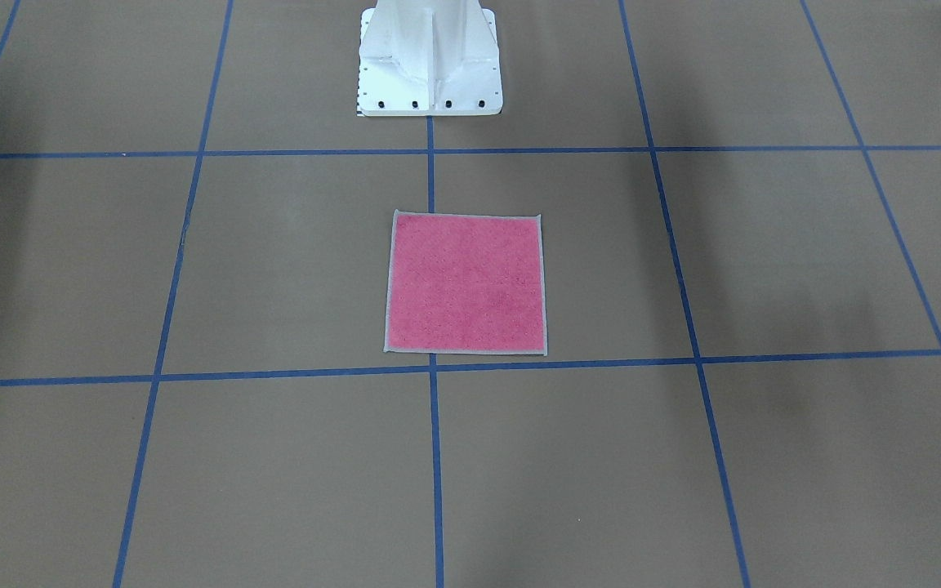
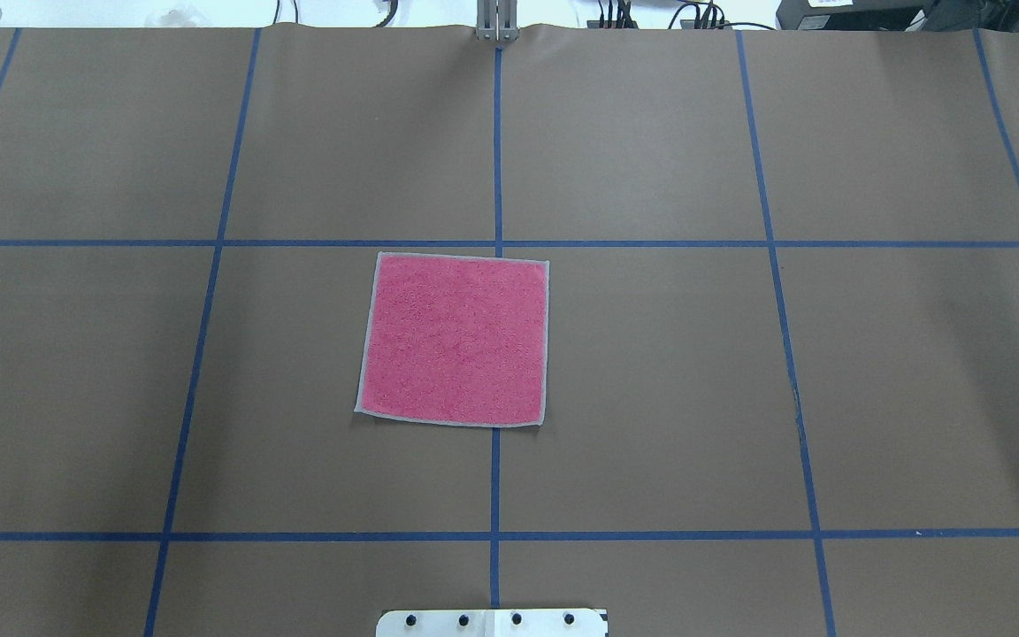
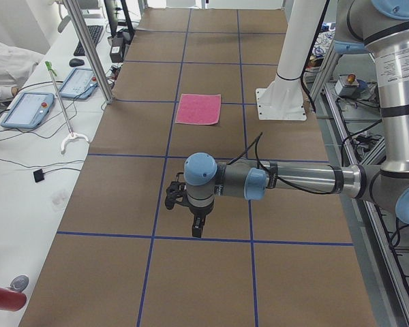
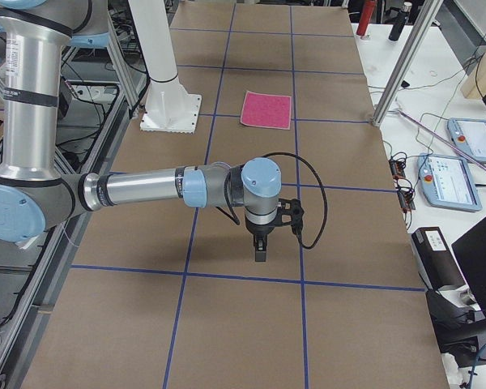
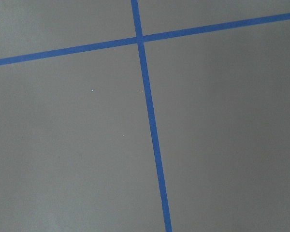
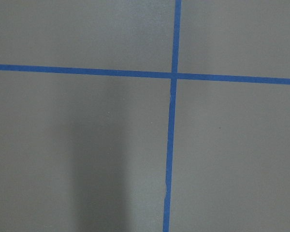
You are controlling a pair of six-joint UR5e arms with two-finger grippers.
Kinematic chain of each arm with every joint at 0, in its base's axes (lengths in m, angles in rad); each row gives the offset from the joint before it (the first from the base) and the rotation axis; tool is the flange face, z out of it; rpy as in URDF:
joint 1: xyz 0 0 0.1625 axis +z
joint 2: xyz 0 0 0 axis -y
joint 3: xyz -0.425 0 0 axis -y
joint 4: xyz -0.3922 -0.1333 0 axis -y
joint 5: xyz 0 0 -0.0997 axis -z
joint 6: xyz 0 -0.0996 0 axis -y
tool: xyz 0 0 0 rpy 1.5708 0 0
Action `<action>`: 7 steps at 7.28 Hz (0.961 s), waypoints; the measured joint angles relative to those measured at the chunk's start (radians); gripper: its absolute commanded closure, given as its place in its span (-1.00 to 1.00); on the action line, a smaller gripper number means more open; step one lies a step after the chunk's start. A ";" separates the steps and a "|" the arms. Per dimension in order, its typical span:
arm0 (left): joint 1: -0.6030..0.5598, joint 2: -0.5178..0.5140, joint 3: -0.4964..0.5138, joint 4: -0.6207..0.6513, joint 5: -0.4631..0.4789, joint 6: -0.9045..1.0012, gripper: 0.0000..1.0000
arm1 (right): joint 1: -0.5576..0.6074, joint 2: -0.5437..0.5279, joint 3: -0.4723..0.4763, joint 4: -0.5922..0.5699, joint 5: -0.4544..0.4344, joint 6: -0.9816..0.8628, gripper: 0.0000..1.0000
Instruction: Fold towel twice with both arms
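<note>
The small square terry towel (image 1: 466, 282) shows a pink face with pale grey stitched edging. The flat brown surface (image 1: 274, 269) carries a grid of blue tape lines (image 1: 431, 175). The jointed left arm (image 3: 300, 179) and right arm (image 4: 138, 189) are grey-silver with light blue caps. The bolted pedestal (image 1: 428, 61) is white.

No text, number or brand legible in any view.
- White sticker (image 3: 403, 68) on the upright segment of the left arm (image 3: 300, 178): lines of dark print, too small to read.
- Small strip of lettering (image 4: 10, 50) running up the right arm (image 4: 138, 190): blurred, unreadable.
- Teach pendants (image 3: 27, 107) on the side bench: screens lit, contents not resolvable.
- Wrist views: blue tape lines only, no markings.
</note>
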 measured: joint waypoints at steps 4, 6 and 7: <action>0.013 -0.002 -0.011 0.002 0.000 -0.001 -1.00 | 0.000 0.001 0.000 0.001 0.000 0.001 -1.00; 0.014 -0.012 -0.023 0.002 0.000 -0.005 -1.00 | 0.000 0.004 0.000 0.000 -0.003 0.000 -1.00; 0.014 -0.030 -0.026 0.001 0.000 -0.008 -1.00 | 0.000 0.008 0.001 0.001 -0.005 0.003 -1.00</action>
